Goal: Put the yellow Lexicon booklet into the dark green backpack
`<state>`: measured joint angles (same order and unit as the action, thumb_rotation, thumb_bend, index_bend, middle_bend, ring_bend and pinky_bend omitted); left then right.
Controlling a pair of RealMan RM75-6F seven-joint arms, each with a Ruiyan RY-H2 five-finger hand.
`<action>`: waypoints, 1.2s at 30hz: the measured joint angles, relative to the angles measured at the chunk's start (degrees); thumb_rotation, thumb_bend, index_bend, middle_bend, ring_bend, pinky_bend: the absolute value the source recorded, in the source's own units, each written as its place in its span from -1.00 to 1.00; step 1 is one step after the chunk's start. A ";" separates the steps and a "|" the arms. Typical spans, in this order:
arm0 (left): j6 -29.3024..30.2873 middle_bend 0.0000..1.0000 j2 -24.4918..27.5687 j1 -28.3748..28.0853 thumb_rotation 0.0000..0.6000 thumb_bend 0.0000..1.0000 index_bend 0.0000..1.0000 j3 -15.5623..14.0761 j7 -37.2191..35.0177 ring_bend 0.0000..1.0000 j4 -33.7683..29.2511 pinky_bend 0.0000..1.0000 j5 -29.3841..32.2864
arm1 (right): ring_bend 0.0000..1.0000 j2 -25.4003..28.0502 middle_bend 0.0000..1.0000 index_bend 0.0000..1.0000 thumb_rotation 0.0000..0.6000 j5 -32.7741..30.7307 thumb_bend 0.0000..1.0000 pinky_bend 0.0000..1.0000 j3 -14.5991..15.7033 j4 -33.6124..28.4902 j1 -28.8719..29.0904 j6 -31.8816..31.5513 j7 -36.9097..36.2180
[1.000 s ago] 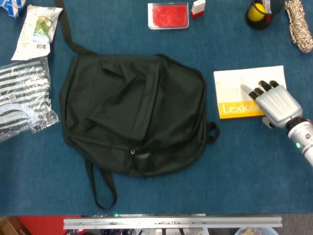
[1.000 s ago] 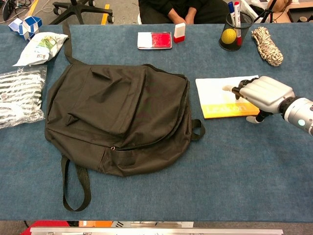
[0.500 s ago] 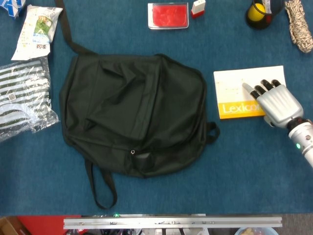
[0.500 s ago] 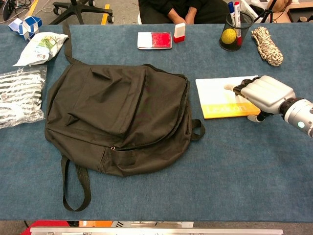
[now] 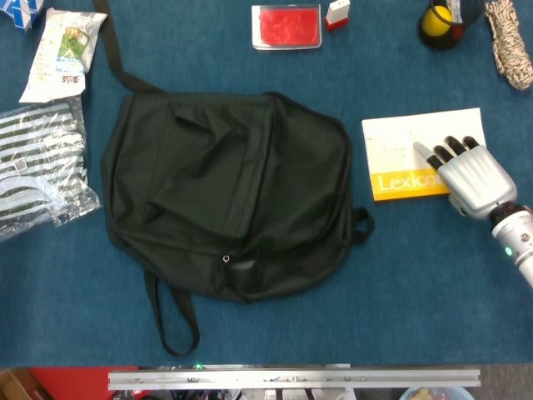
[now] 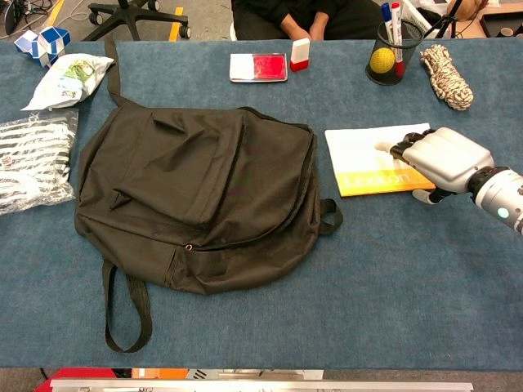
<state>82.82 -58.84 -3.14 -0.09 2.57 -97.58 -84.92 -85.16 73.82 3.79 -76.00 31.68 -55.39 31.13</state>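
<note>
The right hand (image 5: pixel 473 178) has a silver-grey ribbed shell, and its fingers (image 5: pixel 450 147) end in pale tips. The wrist behind it is a silver cylinder with a dark ring and a small green light.

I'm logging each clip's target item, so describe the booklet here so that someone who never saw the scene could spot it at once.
Start from the big dark backpack lying flat mid-table; look just past its right edge. There lies a thin booklet, with the right hand resting on its right part. Unlike anything nearby, it is white with a yellow band along its near edge bearing the word Lexicon.
</note>
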 measured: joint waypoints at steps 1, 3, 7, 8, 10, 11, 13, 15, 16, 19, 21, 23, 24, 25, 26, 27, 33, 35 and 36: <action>0.00 -0.81 0.01 -0.01 1.00 -0.52 -0.78 0.00 -0.01 -0.77 -0.01 -0.86 -0.01 | -0.65 -0.07 -0.43 -0.80 1.00 -0.02 -0.26 -0.48 -0.07 0.11 -0.06 0.17 -0.06; -0.05 -0.81 0.05 -0.02 1.00 -0.52 -0.78 -0.01 -0.06 -0.77 -0.06 -0.86 0.01 | -0.63 -0.14 -0.41 -0.80 1.00 -0.11 -0.12 -0.47 -0.22 0.20 -0.13 0.35 -0.31; -0.05 -0.81 0.13 -0.05 1.00 -0.52 -0.78 0.01 -0.13 -0.77 -0.15 -0.86 0.02 | -0.61 -0.11 -0.40 -0.80 1.00 -0.26 0.08 -0.44 -0.77 0.18 -0.17 0.84 -0.90; -0.05 -0.81 0.15 -0.07 1.00 -0.52 -0.78 0.05 -0.18 -0.77 -0.16 -0.86 0.00 | -0.59 -0.08 -0.40 -0.79 1.00 -0.29 0.12 -0.43 -0.90 0.16 -0.16 0.89 -0.96; -0.14 -0.81 0.22 -0.14 1.00 -0.52 -0.78 0.07 -0.17 -0.77 -0.25 -0.86 0.01 | -0.58 -0.07 -0.39 -0.79 1.00 -0.40 0.15 -0.42 -1.29 0.20 -0.13 0.92 -1.08; -0.18 -0.81 0.24 -0.17 1.00 -0.52 -0.78 0.07 -0.15 -0.77 -0.27 -0.86 0.01 | -0.57 -0.09 -0.39 -0.78 1.00 -0.52 0.18 -0.40 -1.48 0.24 -0.13 0.94 -1.16; -0.29 -0.81 0.24 -0.25 1.00 -0.52 -0.78 0.07 -0.14 -0.77 -0.30 -0.86 0.00 | -0.56 -0.17 -0.38 -0.77 1.00 -0.79 0.24 -0.39 -2.00 0.40 -0.12 0.92 -1.41; -0.29 -0.81 0.25 -0.30 1.00 -0.52 -0.78 0.09 -0.23 -0.77 -0.36 -0.86 -0.07 | -0.53 -0.24 -0.36 -0.75 1.00 -0.91 0.30 -0.36 -2.47 0.52 -0.09 0.79 -1.66; -0.30 -0.81 0.26 -0.33 1.00 -0.52 -0.78 0.11 -0.26 -0.77 -0.38 -0.86 -0.09 | -0.52 -0.28 -0.35 -0.74 1.00 -0.91 0.32 -0.35 -2.77 0.55 -0.08 0.64 -1.91; -0.37 -0.81 0.28 -0.48 1.00 -0.52 -0.78 0.17 -0.19 -0.77 -0.44 -0.86 -0.19 | -0.50 -0.33 -0.33 -0.69 1.00 -0.85 0.33 -0.32 -3.55 0.59 0.02 0.24 -2.55; -0.42 -0.81 0.31 -0.58 1.00 -0.52 -0.78 0.19 -0.07 -0.77 -0.55 -0.86 -0.28 | -0.49 -0.32 -0.33 -0.64 1.00 -0.90 0.33 -0.31 -4.06 0.60 0.12 0.12 -2.94; -0.59 -0.81 0.36 -0.69 1.00 -0.52 -0.78 0.20 0.10 -0.77 -0.66 -0.86 -0.25 | -0.49 -0.28 -0.32 -0.61 1.00 -1.18 0.34 -0.30 -4.74 0.57 0.29 0.05 -3.22; -0.68 -0.81 0.40 -0.75 1.00 -0.52 -0.78 0.21 0.21 -0.77 -0.74 -0.86 -0.22 | -0.49 -0.26 -0.31 -0.59 1.00 -1.34 0.34 -0.30 -5.04 0.56 0.37 0.05 -3.32; -0.77 -0.81 0.43 -0.81 1.00 -0.52 -0.78 0.23 0.33 -0.77 -0.82 -0.86 -0.18 | -0.48 -0.25 -0.31 -0.57 1.00 -1.60 0.34 -0.30 -5.42 0.57 0.49 0.02 -3.37; -0.87 -0.81 0.48 -0.88 1.00 -0.52 -0.78 0.24 0.49 -0.77 -0.94 -0.86 -0.15 | -0.48 -0.26 -0.31 -0.55 1.00 -1.82 0.34 -0.30 -5.70 0.59 0.56 0.01 -3.35; -0.93 -0.81 0.51 -0.93 1.00 -0.52 -0.78 0.24 0.58 -0.77 -1.03 -0.86 -0.14 | -0.47 -0.28 -0.30 -0.52 1.00 -2.11 0.33 -0.29 -5.99 0.63 0.64 0.00 -3.34; -1.12 -0.81 0.71 -1.16 1.00 -0.52 -0.78 0.31 0.86 -0.77 -1.42 -0.86 -0.06 | -0.41 -0.65 -0.22 -0.31 1.00 -4.06 0.25 -0.22 -8.18 1.08 1.29 0.06 -3.74; -1.22 -0.82 0.83 -1.25 1.00 -0.52 -0.78 0.32 0.97 -0.77 -1.50 -0.86 -0.07 | -0.39 -0.81 -0.19 -0.24 1.00 -4.31 0.21 -0.20 -8.83 1.20 1.53 -0.23 -3.80; -1.26 -0.82 0.88 -1.28 1.00 -0.52 -0.78 0.32 1.01 -0.77 -1.56 -0.86 -0.07 | -0.38 -0.87 -0.17 -0.20 1.00 -4.37 0.18 -0.19 -9.08 1.23 1.63 -0.44 -3.77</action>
<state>81.57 -57.95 -4.42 0.22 3.58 -99.14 -84.99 -86.03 69.46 -5.29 -74.77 33.32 -55.83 27.35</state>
